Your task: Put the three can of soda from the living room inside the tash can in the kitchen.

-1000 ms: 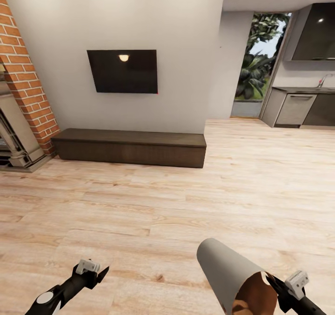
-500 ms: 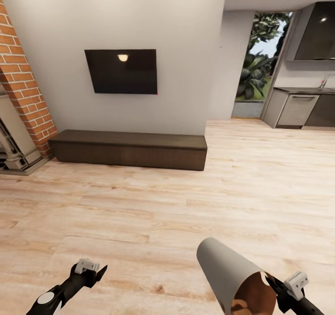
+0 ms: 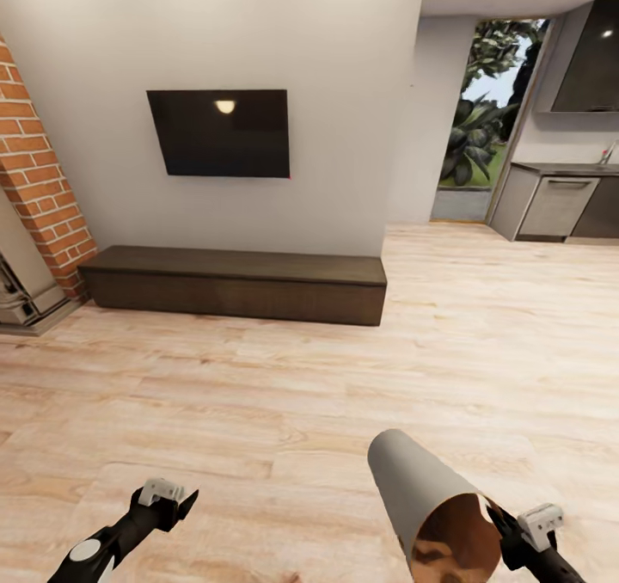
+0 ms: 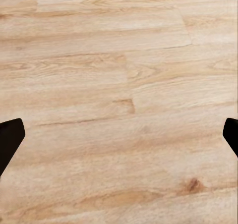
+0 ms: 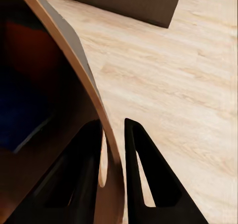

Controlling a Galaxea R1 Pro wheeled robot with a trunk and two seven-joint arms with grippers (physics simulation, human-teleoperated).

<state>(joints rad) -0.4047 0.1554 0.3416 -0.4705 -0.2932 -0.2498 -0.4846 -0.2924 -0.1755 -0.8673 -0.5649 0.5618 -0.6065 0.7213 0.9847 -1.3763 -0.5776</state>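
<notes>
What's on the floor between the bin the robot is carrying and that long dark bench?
Nothing: in the head view, bare wood floor runs from the bin to the bench.

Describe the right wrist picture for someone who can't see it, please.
Two dark fingers pinch the thin rim of a grey bin, one inside its shadowy brown interior and one outside. Beyond lie a light wood plank floor and the end of a low dark bench.

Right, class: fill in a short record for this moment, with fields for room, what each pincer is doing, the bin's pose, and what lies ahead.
room: living room, wood plank floor, wall television, dark bench
left pincer: open, holding nothing
right pincer: shut on the trash can's rim
bin pose: tipped, brown inside facing the head camera
ahead: kitchen cabinets far right
</notes>
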